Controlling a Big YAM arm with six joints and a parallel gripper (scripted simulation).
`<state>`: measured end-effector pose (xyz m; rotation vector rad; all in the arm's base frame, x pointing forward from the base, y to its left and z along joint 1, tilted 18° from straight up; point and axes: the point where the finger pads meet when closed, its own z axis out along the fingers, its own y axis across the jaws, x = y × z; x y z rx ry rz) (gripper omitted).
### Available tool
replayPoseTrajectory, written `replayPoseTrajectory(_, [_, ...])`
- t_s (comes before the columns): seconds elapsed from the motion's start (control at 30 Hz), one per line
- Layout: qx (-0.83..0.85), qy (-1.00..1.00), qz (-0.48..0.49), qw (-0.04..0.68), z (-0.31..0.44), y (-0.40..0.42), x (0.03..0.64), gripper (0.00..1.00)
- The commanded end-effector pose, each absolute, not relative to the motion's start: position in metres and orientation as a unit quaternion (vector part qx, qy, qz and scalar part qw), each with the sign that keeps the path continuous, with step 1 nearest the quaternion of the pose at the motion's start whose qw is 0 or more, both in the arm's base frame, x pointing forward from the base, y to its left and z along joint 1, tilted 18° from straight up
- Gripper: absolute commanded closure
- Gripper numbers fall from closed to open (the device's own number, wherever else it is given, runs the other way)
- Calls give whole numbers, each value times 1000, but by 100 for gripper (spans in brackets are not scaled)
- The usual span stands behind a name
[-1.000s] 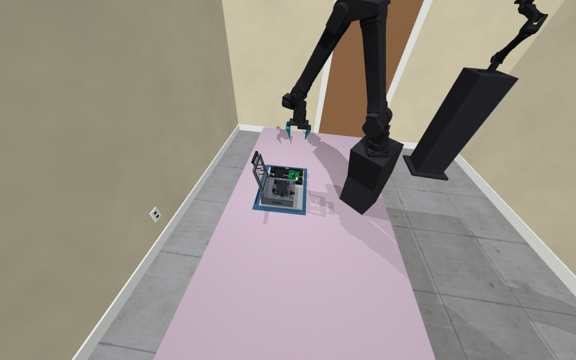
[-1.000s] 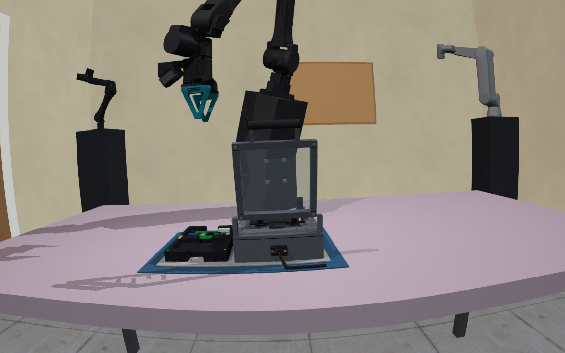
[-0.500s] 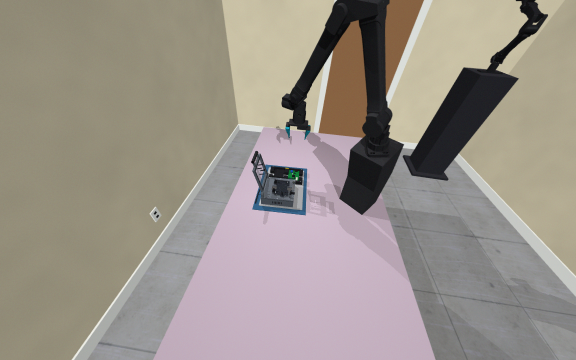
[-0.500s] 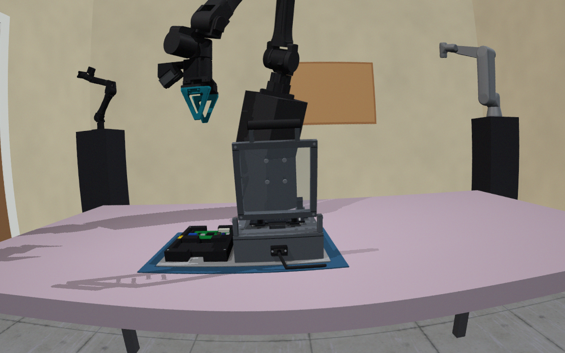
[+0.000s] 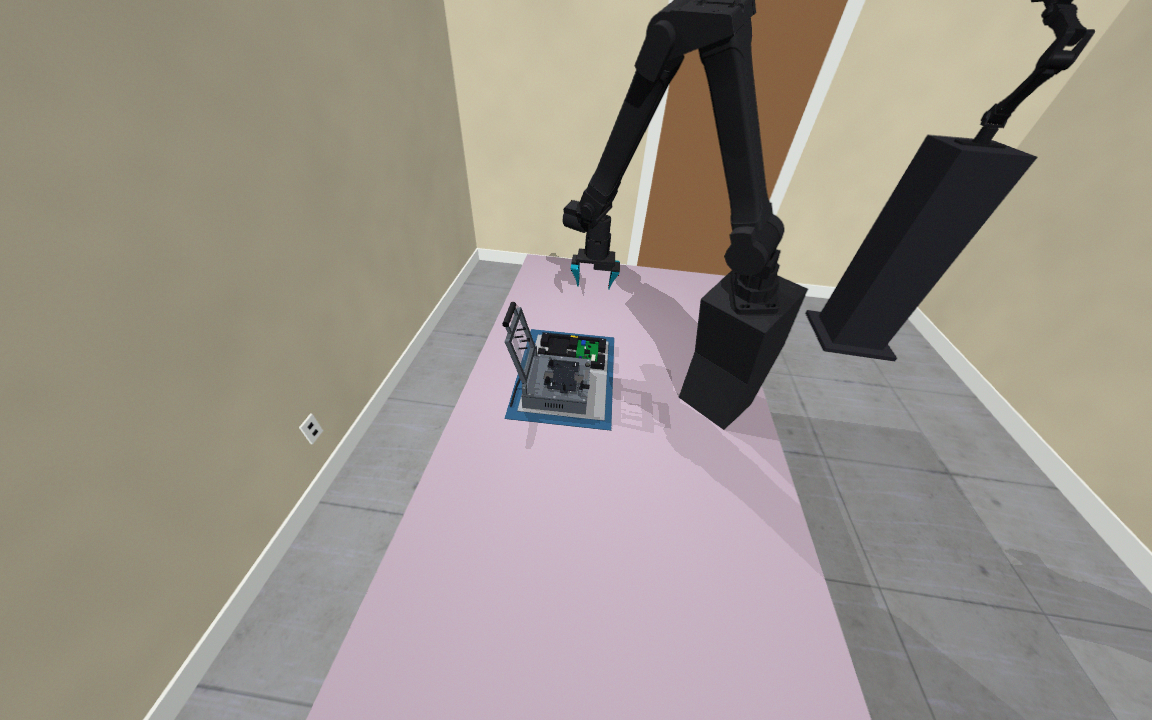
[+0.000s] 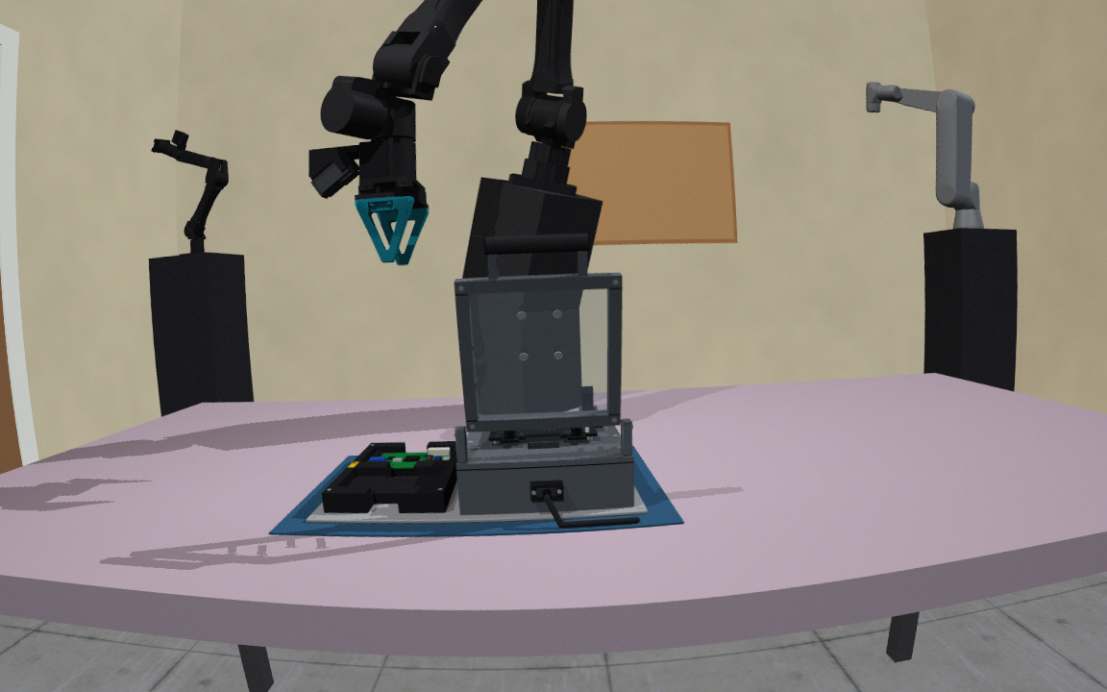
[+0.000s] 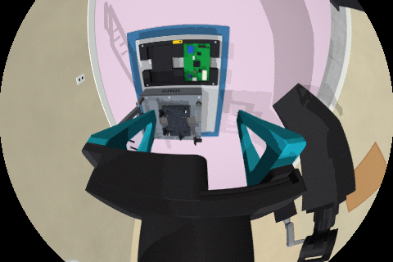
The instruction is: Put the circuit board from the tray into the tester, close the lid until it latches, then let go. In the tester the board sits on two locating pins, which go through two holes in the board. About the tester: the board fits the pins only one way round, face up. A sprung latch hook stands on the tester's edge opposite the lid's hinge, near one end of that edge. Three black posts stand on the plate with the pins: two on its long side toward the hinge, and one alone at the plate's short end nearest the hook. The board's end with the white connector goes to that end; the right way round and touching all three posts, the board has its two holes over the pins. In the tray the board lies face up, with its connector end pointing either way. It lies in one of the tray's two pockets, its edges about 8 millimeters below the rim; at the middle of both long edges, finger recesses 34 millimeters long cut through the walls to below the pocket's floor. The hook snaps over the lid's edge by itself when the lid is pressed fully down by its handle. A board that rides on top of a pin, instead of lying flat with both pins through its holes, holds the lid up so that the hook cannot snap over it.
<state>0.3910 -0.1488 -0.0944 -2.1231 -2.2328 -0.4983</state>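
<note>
The claw (image 5: 594, 275) (image 6: 396, 261) (image 7: 196, 115) is hovering, released, its fingers standing wide apart. The circuit board (image 5: 587, 349) (image 6: 406, 460) (image 7: 196, 64) is lying face up in one pocket of the black tray (image 5: 555, 351) (image 6: 349, 497) (image 7: 144, 79). It is probably light, stiff and fragile, its components calling for edge contact only; the finger recesses are offering grip points at mid-length. The pink tabletop (image 5: 598, 573) (image 6: 239, 584) (image 7: 196, 0) is carrying a blue mat (image 5: 599, 430) (image 6: 292, 523) (image 7: 226, 49); beige walls are surrounding the station.
</note>
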Motion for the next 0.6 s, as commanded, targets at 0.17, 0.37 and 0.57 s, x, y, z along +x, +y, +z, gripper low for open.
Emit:
replayPoseTrajectory(0.17, [-681, -715, -159, 7, -119, -140, 399, 8])
replayPoseTrajectory(0.37, [-680, -715, -161, 0, -141, -137, 411, 8])
replayPoseTrajectory(0.57, [-680, -716, -162, -2, -168, -131, 420, 8])
